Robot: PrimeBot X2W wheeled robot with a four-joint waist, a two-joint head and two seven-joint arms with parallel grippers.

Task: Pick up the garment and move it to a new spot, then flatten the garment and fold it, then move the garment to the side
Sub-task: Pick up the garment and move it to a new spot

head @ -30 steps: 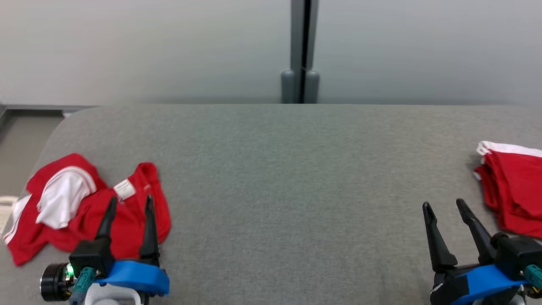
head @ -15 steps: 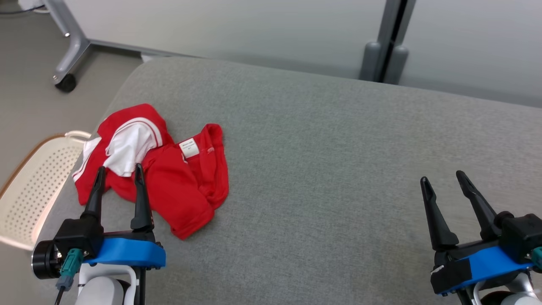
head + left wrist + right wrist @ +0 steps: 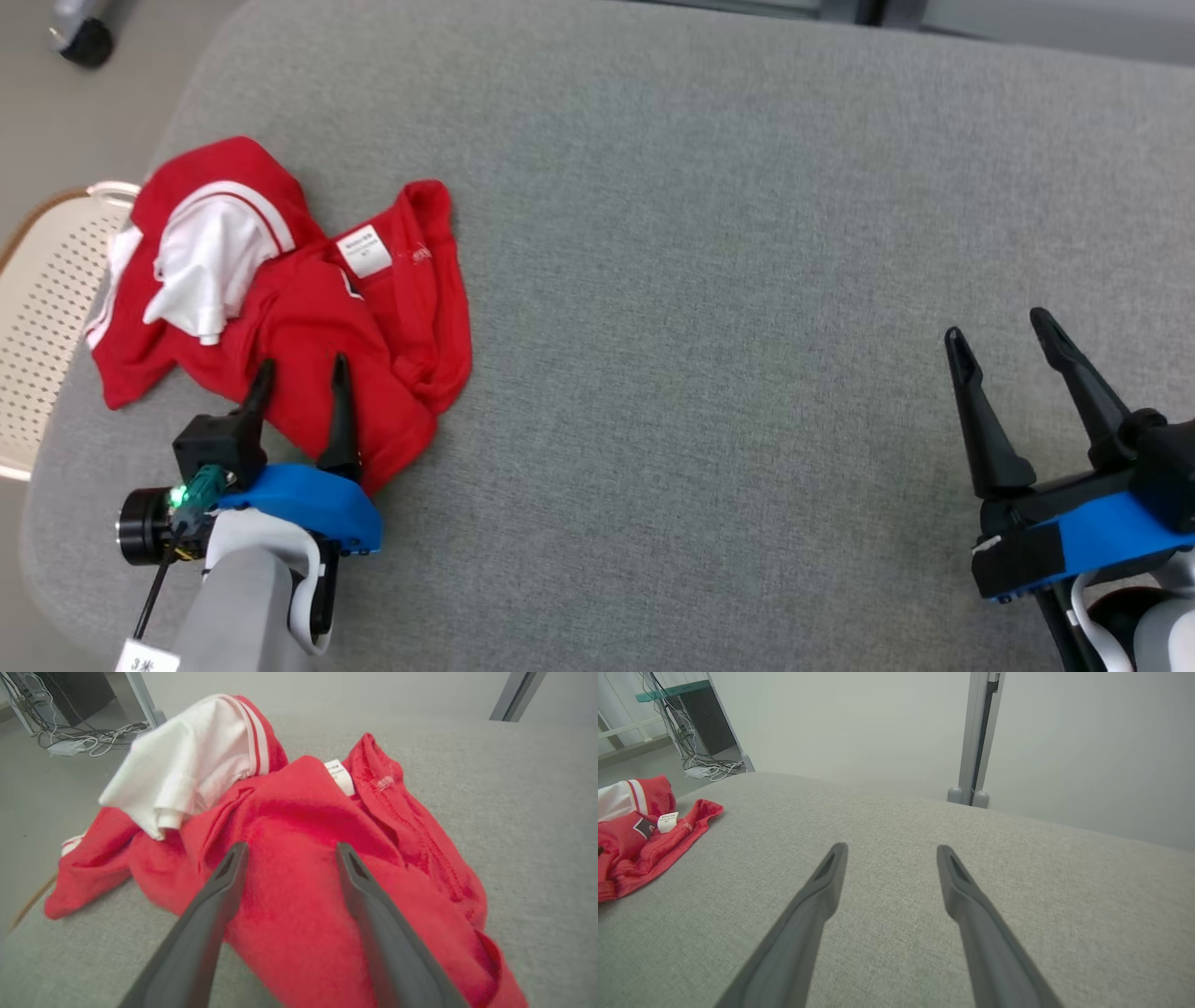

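Lying crumpled, the garment spreads just beyond the gaping left claw.

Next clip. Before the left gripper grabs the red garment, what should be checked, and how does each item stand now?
1. Left gripper open: ok.
2. Aimed at the red garment, fingers astride a raised fold: ok.
3. Contact with the cloth: cannot tell.
4. Right gripper open, apart from the garment: ok.
5. Bare grey surface free for a new spot: ok.
6. Garment's left edge clear of the white basket: cannot tell.
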